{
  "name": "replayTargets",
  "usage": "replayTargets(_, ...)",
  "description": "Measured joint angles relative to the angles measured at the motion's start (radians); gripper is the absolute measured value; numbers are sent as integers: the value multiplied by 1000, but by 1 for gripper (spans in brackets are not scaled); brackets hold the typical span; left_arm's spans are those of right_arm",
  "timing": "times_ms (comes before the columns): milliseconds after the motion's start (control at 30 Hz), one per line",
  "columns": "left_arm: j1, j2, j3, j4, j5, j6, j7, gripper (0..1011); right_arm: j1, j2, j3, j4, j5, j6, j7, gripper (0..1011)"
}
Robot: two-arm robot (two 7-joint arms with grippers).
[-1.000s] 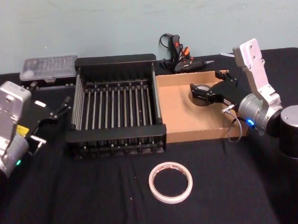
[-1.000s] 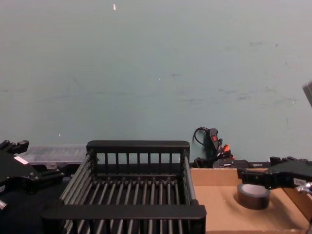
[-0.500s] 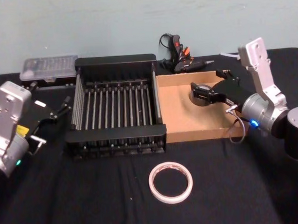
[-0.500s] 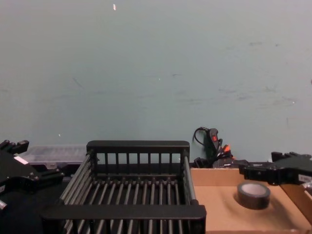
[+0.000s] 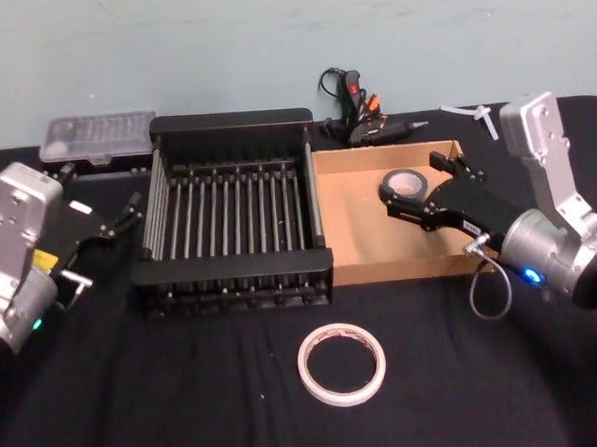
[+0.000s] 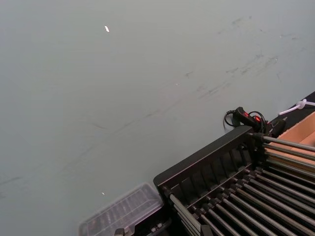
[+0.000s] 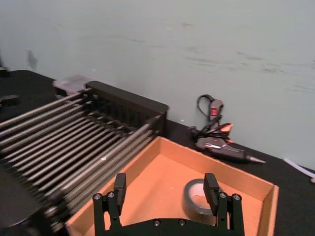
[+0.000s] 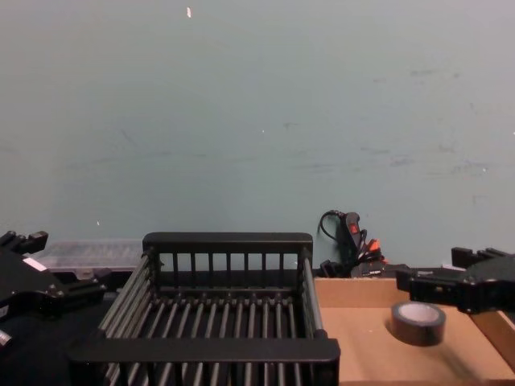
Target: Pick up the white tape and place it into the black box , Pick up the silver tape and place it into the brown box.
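The white tape (image 5: 341,363) lies flat on the black cloth in front of the two boxes, with no gripper near it. The black box (image 5: 231,120) (image 8: 228,240) (image 6: 206,160) stands at centre. Beside it on the right is the brown box (image 5: 354,226) (image 7: 157,172), and the silver tape (image 5: 398,181) (image 7: 198,195) (image 8: 418,322) lies flat in its far part. My right gripper (image 5: 413,185) (image 7: 165,189) (image 8: 441,277) hovers open over the brown box, on the near side of the silver tape and apart from it. At the left of the black box, my left gripper (image 5: 121,218) rests open and idle.
A clear plastic case (image 5: 99,136) (image 6: 123,212) sits at the back left. A black glue gun with its cable (image 5: 358,110) (image 7: 216,137) lies behind the boxes. A small white piece (image 5: 478,112) lies at the back right. Open cloth surrounds the white tape.
My right gripper has drawn back from around the silver tape toward the near right. The silver tape stays in the brown box. The left arm has not moved.
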Motion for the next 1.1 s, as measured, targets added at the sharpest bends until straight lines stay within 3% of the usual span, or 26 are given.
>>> replayTargets(300, 0, 0, 0, 0, 0, 0, 0, 1001, -117, 73, -9, -154, 43, 2, 27, 1002)
replayTargets(533, 0, 0, 0, 0, 0, 0, 0, 1001, -190, 121, -33, -225, 52, 9, 36, 1002)
replayTargets(767, 0, 0, 0, 0, 0, 0, 0, 1001, -239, 151, -55, -262, 52, 14, 36, 1002)
replayTargets(1100, 0, 0, 0, 0, 0, 0, 0, 1001, -276, 161, -103, -274, -11, 24, 4, 1002)
